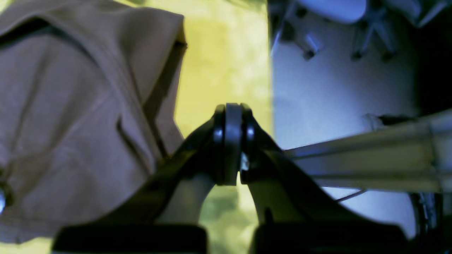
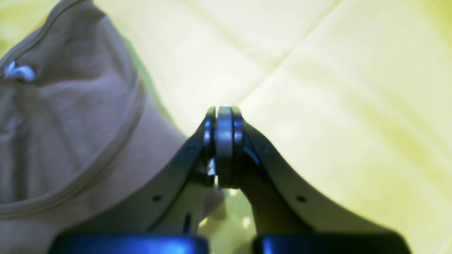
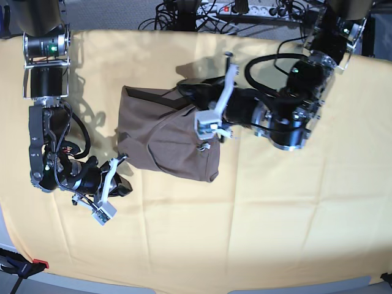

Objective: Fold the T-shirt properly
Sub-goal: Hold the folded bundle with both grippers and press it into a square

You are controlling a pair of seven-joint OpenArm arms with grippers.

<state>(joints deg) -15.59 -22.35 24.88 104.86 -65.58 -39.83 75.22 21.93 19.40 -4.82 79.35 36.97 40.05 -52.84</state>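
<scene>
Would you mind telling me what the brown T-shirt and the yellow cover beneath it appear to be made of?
The T-shirt looks like thin, soft matte knit, probably cotton jersey: it slumps into loose folds, with a ribbed neckband. The yellow cover looks like a matte woven sheet, showing faint crease lines; its fibre is unclear.

Taupe-brown T-shirt (image 3: 165, 138) lies partly folded (still rumpled) on yellow cloth (image 3: 275, 208).

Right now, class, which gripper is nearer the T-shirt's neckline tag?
Right. The right gripper sits just beside the collar holding the tag; the left gripper is at the T-shirt's far edge.
</scene>
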